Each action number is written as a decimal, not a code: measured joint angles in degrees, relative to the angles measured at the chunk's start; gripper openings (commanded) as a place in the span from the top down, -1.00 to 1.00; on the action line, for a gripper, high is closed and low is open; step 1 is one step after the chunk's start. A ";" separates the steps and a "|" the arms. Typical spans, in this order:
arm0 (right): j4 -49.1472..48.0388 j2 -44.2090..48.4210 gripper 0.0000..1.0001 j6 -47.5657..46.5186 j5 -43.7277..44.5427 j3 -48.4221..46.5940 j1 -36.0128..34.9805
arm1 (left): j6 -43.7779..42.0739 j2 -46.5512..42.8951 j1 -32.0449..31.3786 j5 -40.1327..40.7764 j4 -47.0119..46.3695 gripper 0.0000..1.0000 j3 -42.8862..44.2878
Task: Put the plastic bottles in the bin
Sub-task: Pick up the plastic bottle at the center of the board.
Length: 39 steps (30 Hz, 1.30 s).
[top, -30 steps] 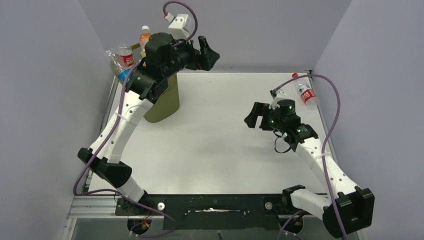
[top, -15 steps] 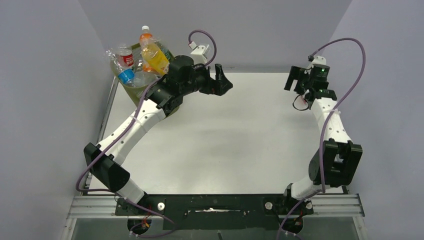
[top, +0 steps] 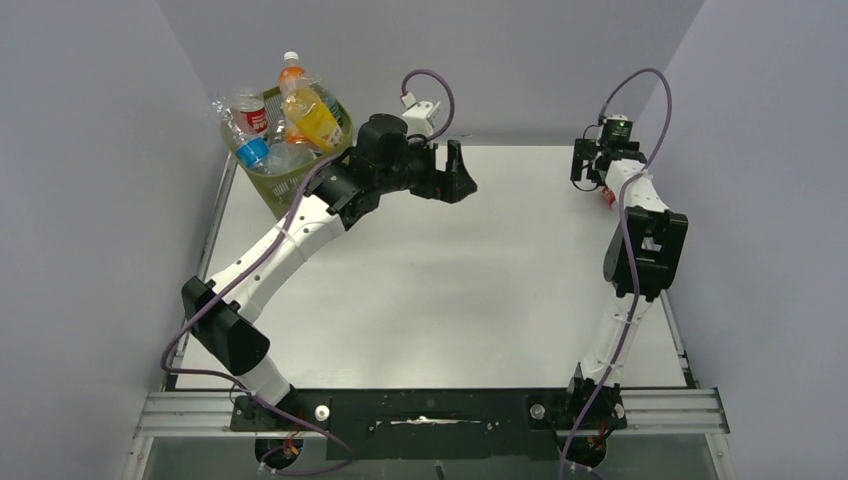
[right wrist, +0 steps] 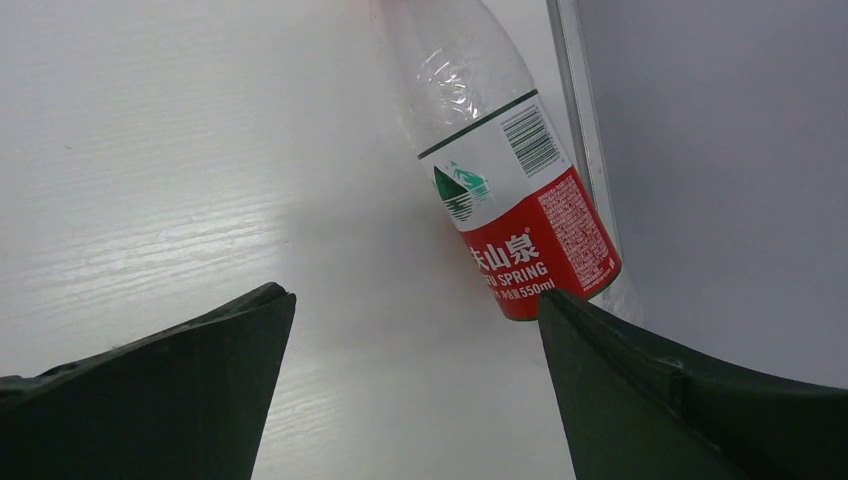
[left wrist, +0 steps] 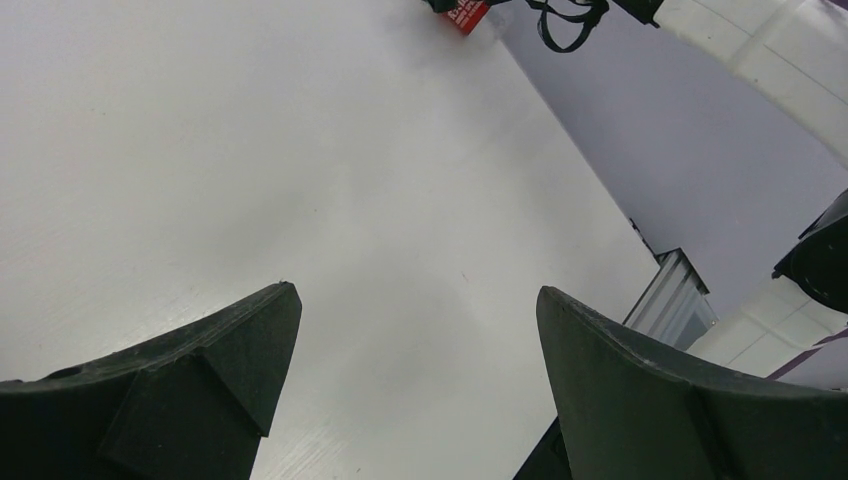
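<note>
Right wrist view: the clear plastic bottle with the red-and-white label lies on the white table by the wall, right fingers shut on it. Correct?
No. The right wrist view shows the right fingers open, not shut on the clear plastic bottle with the red-and-white label; it does lie on the white table by the wall.

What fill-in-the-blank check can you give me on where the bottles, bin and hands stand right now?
1. The olive-green plastic mesh bin, heaped with plastic bottles, stands at the far ____ corner of the white table.
2. The left hand and right hand both have jaws standing ____.
3. One clear plastic bottle, its label white at one end and ____ at the other, lies on the table by the right hand.
Missing words: left; open; red.
</note>
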State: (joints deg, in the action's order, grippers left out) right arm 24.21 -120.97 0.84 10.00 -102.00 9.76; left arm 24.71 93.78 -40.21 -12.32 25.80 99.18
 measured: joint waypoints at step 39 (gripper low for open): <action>-0.55 -13.25 -0.91 4.17 -10.54 -4.79 6.38 | -4.46 20.90 -6.36 7.41 26.53 -0.80 34.91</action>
State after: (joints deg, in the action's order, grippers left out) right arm 23.66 -134.21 5.02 -0.54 -106.78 16.14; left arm 20.25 114.67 -46.57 -4.91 52.34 134.08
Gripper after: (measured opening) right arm 0.981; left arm 0.898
